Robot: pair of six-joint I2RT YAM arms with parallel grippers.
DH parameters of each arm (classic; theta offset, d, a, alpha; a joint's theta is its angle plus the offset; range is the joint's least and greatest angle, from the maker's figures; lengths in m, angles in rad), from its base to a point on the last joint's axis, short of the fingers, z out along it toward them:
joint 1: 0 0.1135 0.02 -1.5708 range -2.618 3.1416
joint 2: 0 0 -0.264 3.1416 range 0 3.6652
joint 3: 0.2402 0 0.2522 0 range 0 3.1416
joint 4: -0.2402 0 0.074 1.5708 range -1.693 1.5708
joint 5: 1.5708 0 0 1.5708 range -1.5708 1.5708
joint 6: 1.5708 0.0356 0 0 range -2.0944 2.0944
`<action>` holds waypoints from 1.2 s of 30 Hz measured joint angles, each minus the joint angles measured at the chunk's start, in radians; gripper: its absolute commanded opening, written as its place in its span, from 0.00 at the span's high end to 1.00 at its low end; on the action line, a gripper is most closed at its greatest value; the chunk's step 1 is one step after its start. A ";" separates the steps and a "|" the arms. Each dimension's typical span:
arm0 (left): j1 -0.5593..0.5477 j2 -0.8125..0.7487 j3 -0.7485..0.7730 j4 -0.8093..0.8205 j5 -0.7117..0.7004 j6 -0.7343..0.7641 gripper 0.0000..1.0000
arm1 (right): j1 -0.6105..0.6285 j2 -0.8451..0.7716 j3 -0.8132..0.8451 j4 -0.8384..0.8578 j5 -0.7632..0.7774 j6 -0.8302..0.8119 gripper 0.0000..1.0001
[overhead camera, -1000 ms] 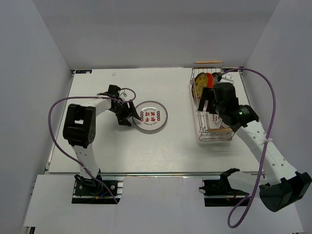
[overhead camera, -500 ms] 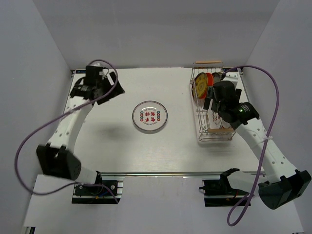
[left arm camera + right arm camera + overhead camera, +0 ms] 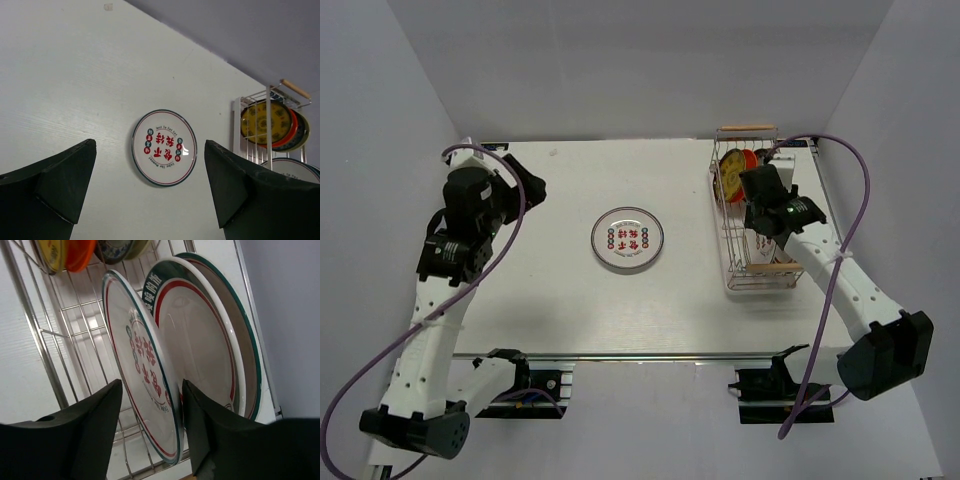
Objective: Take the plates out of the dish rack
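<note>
White bench [image 3: 550,300], dish rack [image 3: 747,128] at 2 o'clock: right tool [image 3: 151,390], spread astride front plate [image 3: 134,352], to be closed squarely on rim, then lifted straight w/o snagging wires; left tool [image 3: 150,147] spread.

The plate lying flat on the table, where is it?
In the top view, the plate lies flat midway across the table, left of the dish rack.

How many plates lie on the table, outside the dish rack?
1: a white plate with red marks, flat near the middle of the table. None seems hidden.
</note>
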 measured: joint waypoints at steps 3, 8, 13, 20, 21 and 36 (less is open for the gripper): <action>0.000 0.059 -0.005 -0.006 -0.003 -0.004 0.02 | -0.007 0.016 -0.007 -0.007 0.012 0.003 0.56; 0.000 0.099 -0.006 -0.040 -0.012 -0.011 0.02 | -0.026 0.041 -0.012 -0.020 0.039 0.008 0.74; 0.000 0.076 -0.015 -0.040 -0.044 -0.021 0.02 | -0.037 0.054 -0.007 -0.051 0.053 -0.018 0.95; 0.000 0.072 -0.025 -0.037 -0.054 -0.026 0.02 | -0.037 0.055 0.026 -0.070 0.018 -0.089 1.00; 0.000 0.072 -0.026 -0.038 -0.054 -0.026 0.02 | -0.037 0.055 0.039 -0.080 0.014 -0.098 1.00; 0.000 0.127 -0.033 0.015 0.132 0.010 0.02 | -0.039 -0.056 0.330 -0.067 -0.122 -0.262 1.00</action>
